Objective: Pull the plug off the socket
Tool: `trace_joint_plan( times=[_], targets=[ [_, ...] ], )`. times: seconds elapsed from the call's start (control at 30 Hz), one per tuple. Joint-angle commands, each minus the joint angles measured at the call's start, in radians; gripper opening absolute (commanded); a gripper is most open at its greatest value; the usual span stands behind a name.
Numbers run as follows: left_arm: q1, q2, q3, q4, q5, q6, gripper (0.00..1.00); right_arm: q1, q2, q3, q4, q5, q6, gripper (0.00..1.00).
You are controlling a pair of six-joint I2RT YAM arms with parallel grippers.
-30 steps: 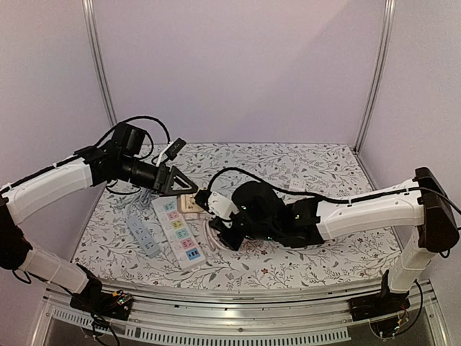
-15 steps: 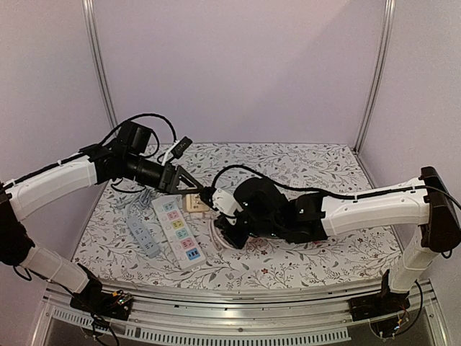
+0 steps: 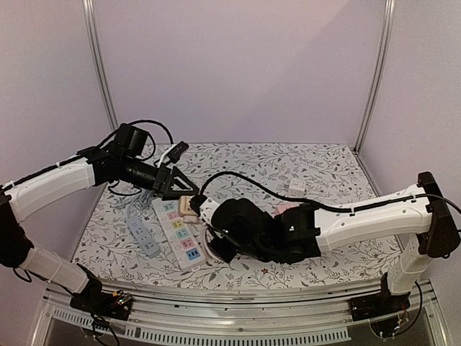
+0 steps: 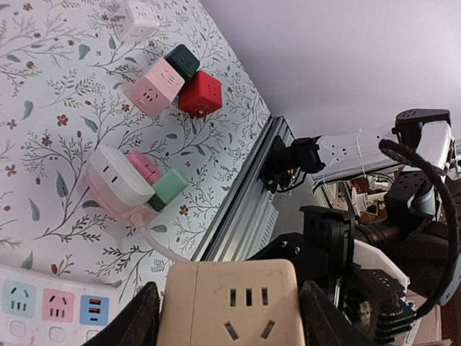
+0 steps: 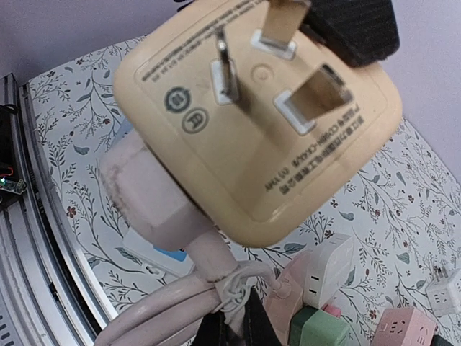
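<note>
Two cream pieces were still joined: the left gripper (image 4: 229,326) clamped its fingers on the socket (image 4: 230,292) over the worktop's (image 3: 324,166) left side, while the right gripper (image 5: 288,179), fingers closed, held the plug's cord nearby, the socket's prongs bare

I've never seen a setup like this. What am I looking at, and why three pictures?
This is a robot's white left arm and right arm, bolted to a flower-patterned table. The wide picture comes from a camera above and behind them; the other two from a small camera on each wrist. On the table lie a white power strip with coloured sockets, a grey power strip, a pink cube socket and a red cube socket. The left pincer grips a beige square socket block. The right wrist view shows what seems its back, with metal prongs, beside a pale plug whose pale cord the shut right pincer seems to pinch.
</note>
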Motion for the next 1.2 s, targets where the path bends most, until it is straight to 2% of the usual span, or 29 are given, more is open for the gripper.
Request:
trace_joint_plan(
  times=[0.0,0.2,0.4,0.53,0.67,0.9,1.17],
  targets=[
    [0.081,0.042,-0.028,0.092,-0.139,0.017,0.00,0.075,-0.034,0.045,-0.054,0.126,0.108,0.00],
    [0.057,0.042,-0.022,0.090,-0.085,0.037,0.00,0.039,-0.128,-0.031,-0.032,0.206,0.115,0.00],
    [0.033,0.043,-0.004,0.064,-0.009,0.055,0.00,-0.068,-0.202,-0.062,-0.029,0.109,0.065,0.00],
    [0.025,0.029,0.005,0.032,-0.058,0.070,0.00,-0.098,-0.225,-0.065,-0.028,0.073,0.000,0.00],
    [0.025,0.024,0.000,0.029,-0.152,0.063,0.00,-0.090,-0.210,-0.072,-0.031,0.039,-0.033,0.00],
    [0.030,0.044,-0.011,0.032,-0.254,0.034,0.00,0.019,-0.147,-0.099,0.061,0.079,-0.032,0.00],
    [0.042,0.057,-0.011,0.027,-0.269,0.031,0.00,0.071,-0.120,-0.108,0.146,0.011,-0.017,0.00]
  ],
)
